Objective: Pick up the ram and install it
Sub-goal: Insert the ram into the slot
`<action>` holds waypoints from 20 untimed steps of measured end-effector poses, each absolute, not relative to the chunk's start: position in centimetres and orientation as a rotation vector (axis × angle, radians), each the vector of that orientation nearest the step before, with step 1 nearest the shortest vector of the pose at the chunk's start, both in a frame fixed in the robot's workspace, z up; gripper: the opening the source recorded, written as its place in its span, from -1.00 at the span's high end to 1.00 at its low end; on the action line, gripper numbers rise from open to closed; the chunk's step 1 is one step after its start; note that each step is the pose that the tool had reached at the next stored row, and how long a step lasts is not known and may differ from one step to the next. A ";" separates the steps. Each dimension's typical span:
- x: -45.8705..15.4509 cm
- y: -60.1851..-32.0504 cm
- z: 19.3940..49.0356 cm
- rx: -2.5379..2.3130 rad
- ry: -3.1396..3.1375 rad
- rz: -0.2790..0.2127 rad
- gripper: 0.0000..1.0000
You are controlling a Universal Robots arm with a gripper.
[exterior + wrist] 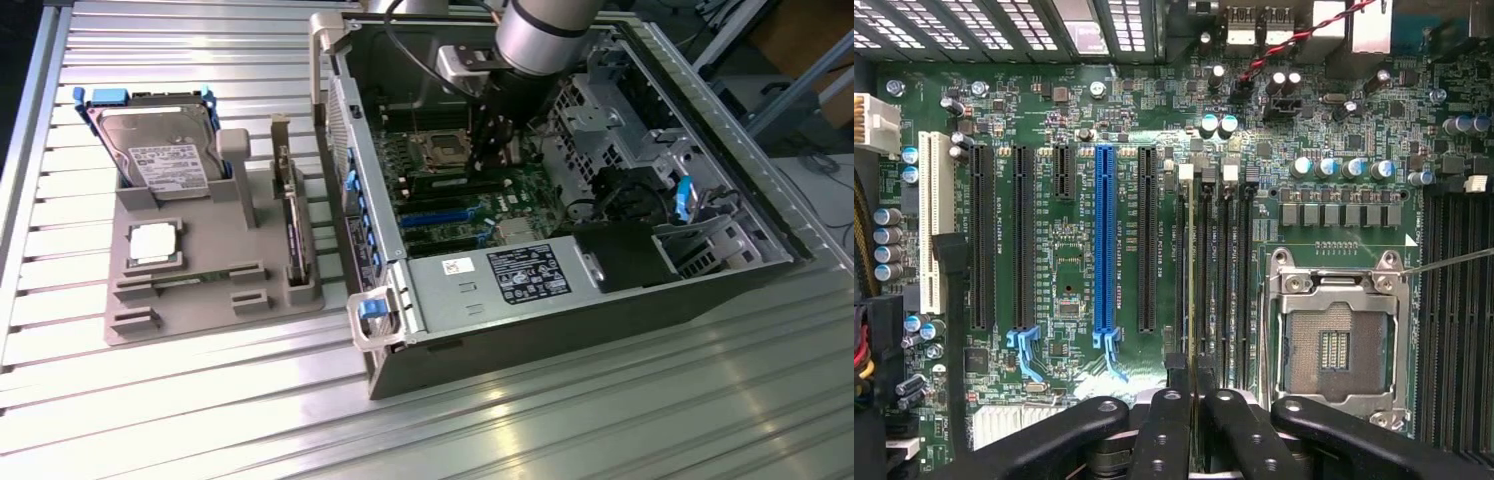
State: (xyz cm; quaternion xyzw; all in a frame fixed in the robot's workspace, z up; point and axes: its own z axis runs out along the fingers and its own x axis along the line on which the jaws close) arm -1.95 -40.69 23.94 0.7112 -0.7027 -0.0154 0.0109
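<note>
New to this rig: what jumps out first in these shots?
The open computer case on the exterior view's right, with the arm reaching down into it. In the wrist view the gripper is shut on the ram, held edge-on over the memory slots between the blue slot and the empty CPU socket. On the exterior view's left, a grey tray carries a hard drive.

You've got the arm (541,35) reaching down into the open PC case (561,320), gripper (497,150) looks to be just over the motherboard (454,190). Hard drive (160,155) sits on the grey tray (200,310).
</note>
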 end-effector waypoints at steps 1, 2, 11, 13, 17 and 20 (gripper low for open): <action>-1.9 -40.7 23.9 2.219 -2.193 -0.048 0.76; -1.9 -40.7 23.8 2.219 -2.192 -0.048 0.76; -2.2 -40.9 23.7 2.211 -2.203 -0.047 0.76; -2.2 -41.0 23.7 2.209 -2.205 -0.047 0.76; -2.2 -41.0 23.6 2.209 -2.205 -0.047 0.76; -2.2 -41.0 23.6 2.209 -2.205 -0.047 0.74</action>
